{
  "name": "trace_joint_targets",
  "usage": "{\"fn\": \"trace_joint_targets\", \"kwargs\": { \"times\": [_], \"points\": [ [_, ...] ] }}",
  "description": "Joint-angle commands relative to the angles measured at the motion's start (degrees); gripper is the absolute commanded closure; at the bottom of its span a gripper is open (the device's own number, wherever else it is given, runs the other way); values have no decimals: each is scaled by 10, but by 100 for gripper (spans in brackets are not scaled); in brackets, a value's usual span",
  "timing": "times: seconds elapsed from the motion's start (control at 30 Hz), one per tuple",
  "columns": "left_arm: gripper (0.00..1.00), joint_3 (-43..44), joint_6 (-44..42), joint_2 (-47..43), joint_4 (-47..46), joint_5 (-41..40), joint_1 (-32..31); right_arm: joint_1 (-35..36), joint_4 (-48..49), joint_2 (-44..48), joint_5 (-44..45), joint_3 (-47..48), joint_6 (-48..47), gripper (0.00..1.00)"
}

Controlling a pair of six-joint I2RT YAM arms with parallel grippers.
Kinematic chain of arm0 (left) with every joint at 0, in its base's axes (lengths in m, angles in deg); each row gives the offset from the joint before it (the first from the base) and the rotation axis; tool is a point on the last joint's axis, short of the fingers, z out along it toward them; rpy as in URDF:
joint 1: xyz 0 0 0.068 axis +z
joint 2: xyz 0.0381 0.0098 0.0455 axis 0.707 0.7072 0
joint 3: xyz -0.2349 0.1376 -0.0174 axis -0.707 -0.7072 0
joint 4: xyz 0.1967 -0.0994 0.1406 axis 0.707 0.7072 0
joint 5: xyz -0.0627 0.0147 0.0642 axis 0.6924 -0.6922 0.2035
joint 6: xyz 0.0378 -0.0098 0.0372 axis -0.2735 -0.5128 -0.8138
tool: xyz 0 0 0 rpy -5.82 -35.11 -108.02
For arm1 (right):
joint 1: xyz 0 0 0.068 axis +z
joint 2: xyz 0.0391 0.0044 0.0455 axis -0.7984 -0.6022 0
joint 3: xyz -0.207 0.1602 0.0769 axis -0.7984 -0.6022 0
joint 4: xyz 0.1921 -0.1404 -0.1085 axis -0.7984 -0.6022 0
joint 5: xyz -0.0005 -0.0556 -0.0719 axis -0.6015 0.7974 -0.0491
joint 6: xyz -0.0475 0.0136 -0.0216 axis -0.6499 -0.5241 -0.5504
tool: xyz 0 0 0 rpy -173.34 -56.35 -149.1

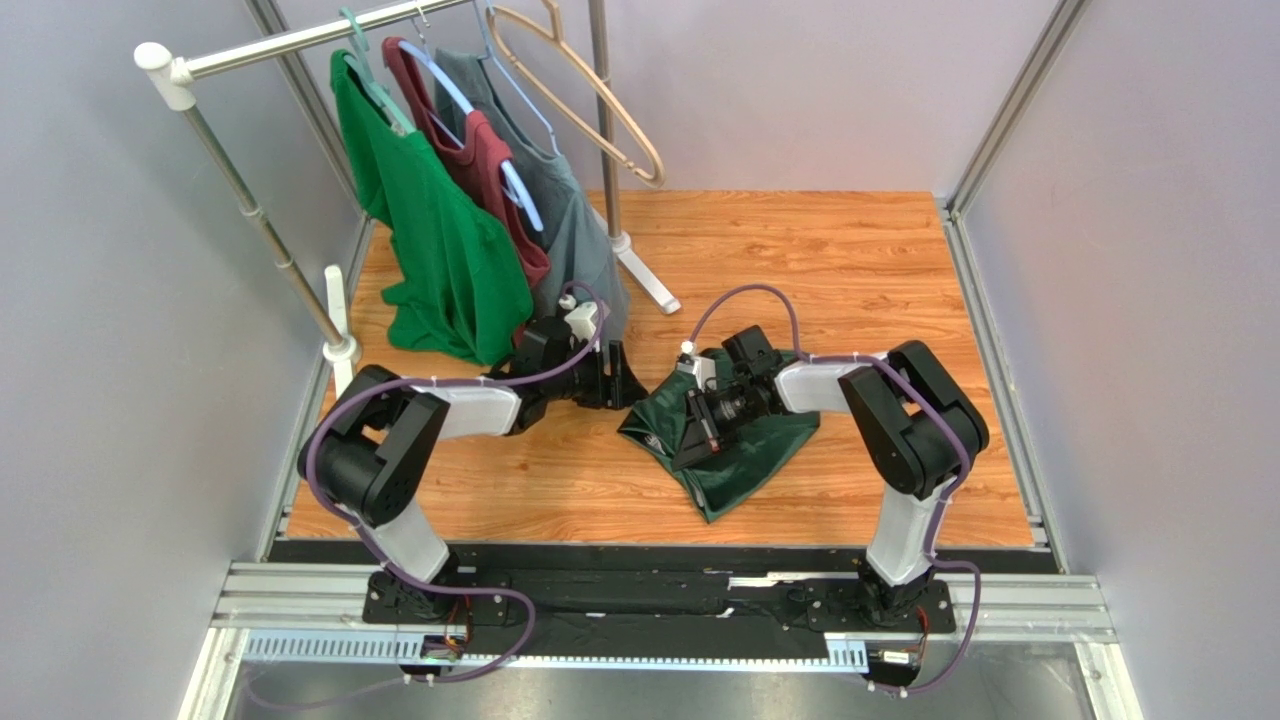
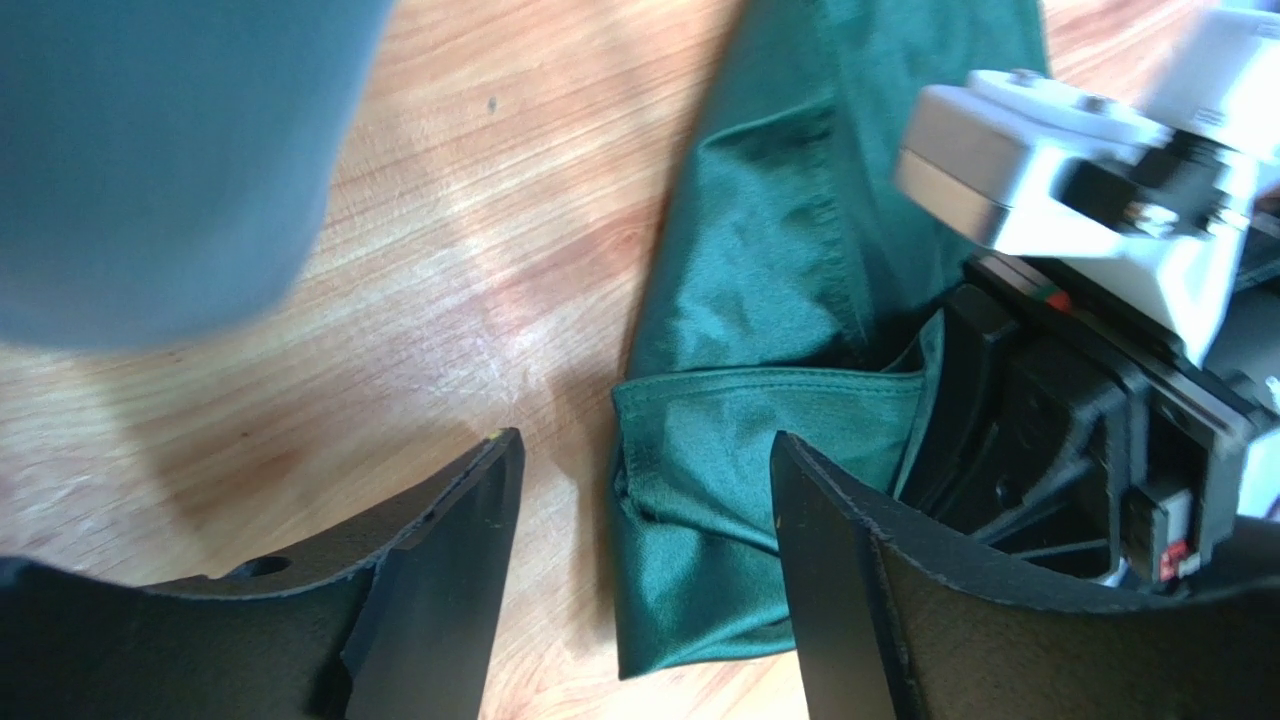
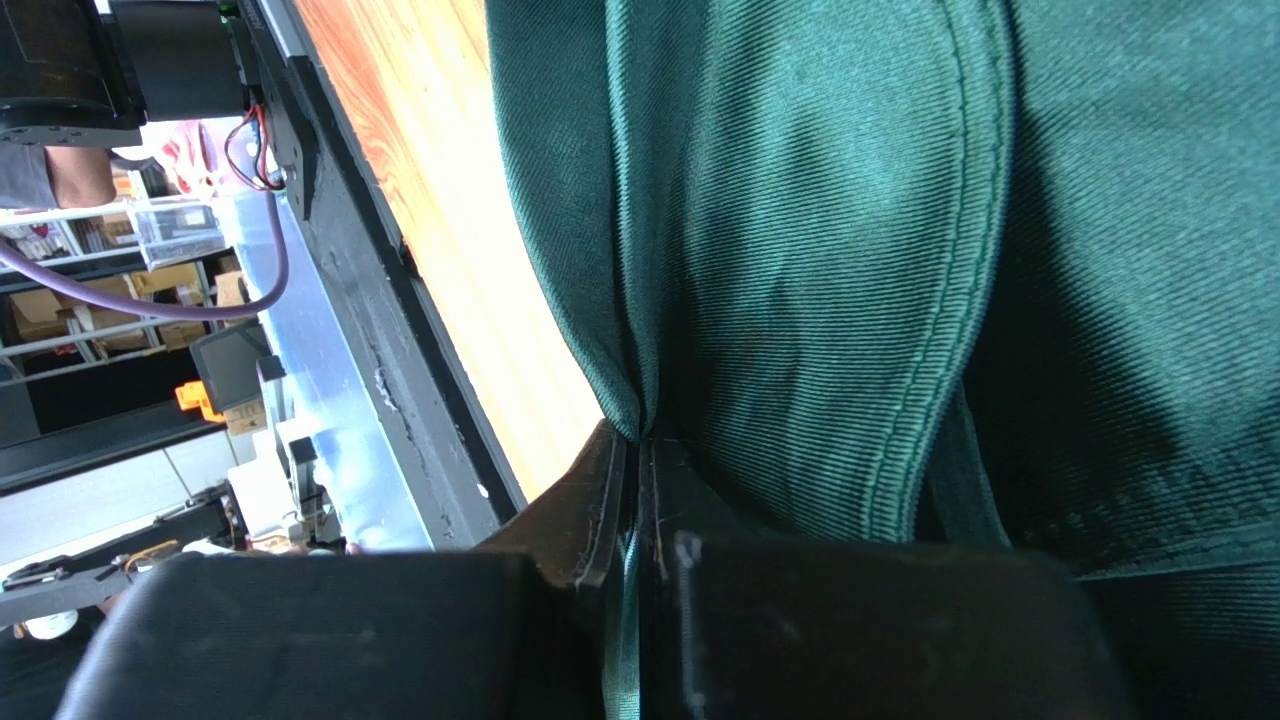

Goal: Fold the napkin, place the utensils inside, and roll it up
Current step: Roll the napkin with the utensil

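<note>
The dark green napkin lies crumpled on the wooden table, right of centre. My right gripper is over its left part and is shut on a pinched fold of it. In the right wrist view the closed tips clamp the cloth, which hangs in folds. My left gripper is open and empty, just left of the napkin. In the left wrist view its jaws stand wide apart over the napkin's folded corner, without touching it, and the right arm's gripper body is close beside. The fork is partly visible at the napkin's left edge.
A clothes rack stands at the back left with a bright green shirt, a maroon shirt, a grey-green shirt and an empty wooden hanger. Its foot rests on the table. Grey walls enclose the sides.
</note>
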Motion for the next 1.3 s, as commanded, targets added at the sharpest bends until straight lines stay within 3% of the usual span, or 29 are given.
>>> {"fn": "trace_joint_targets", "kwargs": {
  "times": [0.0, 0.27, 0.47, 0.67, 0.7, 0.77, 0.83, 0.87, 1.0, 1.17, 1.27],
  "points": [
    [31, 42, 36, 29, 73, 16, 3, -5, 12, -13, 2, 17, -13, 100],
    [38, 52, 47, 52, 87, 46, 3, -7, 11, -15, 3, 21, -16, 100],
    [60, 44, 71, 63, 75, 72, 2, -7, 10, -10, 6, 21, -16, 100],
    [88, 49, 75, 52, 92, 77, 2, -6, -2, 2, 21, 23, -18, 100],
    [99, 52, 74, 45, 98, 77, 2, -6, -7, 3, 22, 27, -19, 100],
    [100, 60, 69, 37, 127, 72, 2, -2, -17, 9, 33, 33, -20, 100],
    [100, 67, 66, 29, 159, 65, 3, 0, -27, 16, 53, 42, -21, 95],
    [100, 77, 63, 27, 171, 63, 3, 1, -41, 19, 58, 46, -21, 82],
    [100, 93, 60, 34, 206, 74, 3, 6, -69, 42, 85, 67, -25, 55],
    [100, 103, 57, 40, 225, 79, 5, 27, -109, 86, 145, 101, -27, 46],
    [100, 107, 56, 43, 225, 84, 6, 85, -125, 106, 260, 113, -46, 43]
  ]
}}
